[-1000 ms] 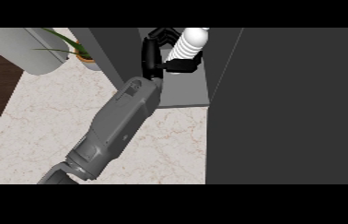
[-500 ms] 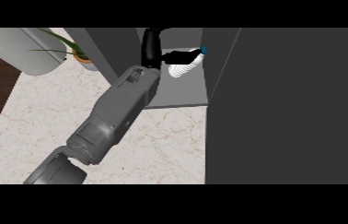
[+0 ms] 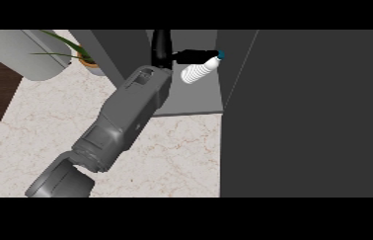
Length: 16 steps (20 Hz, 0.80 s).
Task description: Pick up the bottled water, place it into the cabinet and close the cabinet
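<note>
The bottled water (image 3: 197, 72), white and ribbed with a blue cap, lies tilted inside the open cabinet (image 3: 191, 104), its cap pointing up and right. My left hand (image 3: 160, 47) reaches into the cabinet on its grey forearm, which comes in from the lower left. Black fingers (image 3: 191, 54) stretch across to the bottle's neck but no longer hold it. The bottle's body lies just below those fingers, on the cabinet's grey floor. My right hand shows nowhere in the head view.
The cabinet's dark door (image 3: 299, 115) stands open and fills the right side. A potted plant (image 3: 82, 56) and a grey rounded object (image 3: 42, 56) sit at the back left. The marble counter (image 3: 175, 155) stretches in front of the cabinet.
The bottle has tipped from higher up in the hand to a tilted pose lower in the cabinet. The forearm has shifted a little left, and since half a second ago the bottle has barely moved.
</note>
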Tool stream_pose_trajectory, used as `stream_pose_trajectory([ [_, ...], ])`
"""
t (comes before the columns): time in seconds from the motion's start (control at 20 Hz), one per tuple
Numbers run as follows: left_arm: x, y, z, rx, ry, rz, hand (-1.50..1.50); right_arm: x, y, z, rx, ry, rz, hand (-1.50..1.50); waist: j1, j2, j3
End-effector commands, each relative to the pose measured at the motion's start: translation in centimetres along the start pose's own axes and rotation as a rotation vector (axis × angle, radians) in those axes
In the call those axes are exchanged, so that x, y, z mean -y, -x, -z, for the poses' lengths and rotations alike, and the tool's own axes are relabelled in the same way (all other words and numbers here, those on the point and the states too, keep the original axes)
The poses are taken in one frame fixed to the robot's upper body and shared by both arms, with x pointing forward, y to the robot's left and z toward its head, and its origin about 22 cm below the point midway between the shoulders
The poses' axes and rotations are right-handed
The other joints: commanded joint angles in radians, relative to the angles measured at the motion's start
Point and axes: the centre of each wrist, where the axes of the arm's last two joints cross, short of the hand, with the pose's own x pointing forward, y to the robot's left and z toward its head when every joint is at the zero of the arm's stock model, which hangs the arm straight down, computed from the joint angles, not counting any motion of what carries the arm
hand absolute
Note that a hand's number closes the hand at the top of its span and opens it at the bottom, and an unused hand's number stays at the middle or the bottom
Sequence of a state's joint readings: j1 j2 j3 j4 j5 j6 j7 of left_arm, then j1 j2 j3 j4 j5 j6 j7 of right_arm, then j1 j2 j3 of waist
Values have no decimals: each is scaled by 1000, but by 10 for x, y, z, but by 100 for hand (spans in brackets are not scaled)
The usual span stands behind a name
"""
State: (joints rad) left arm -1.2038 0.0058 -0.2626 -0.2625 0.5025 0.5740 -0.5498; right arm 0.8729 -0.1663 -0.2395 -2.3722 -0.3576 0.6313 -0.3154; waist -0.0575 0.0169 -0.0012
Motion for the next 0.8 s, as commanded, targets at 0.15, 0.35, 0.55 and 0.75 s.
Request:
stream_pose_trajectory([
  [0.15,3,-11,3,69,79,-223,-150,-13,-23,9,58,-2,-11,-150,17,-8,-1],
  [0.35,6,-10,-7,67,146,-272,-150,-6,-26,9,53,-6,-16,-150,29,-17,0],
  [0.55,8,-5,-25,59,187,-294,-150,0,-24,6,35,-13,-10,-150,46,-21,1],
  [0.75,15,-6,-50,28,204,-331,-150,-20,-28,4,26,-5,16,-150,45,-27,0],
])
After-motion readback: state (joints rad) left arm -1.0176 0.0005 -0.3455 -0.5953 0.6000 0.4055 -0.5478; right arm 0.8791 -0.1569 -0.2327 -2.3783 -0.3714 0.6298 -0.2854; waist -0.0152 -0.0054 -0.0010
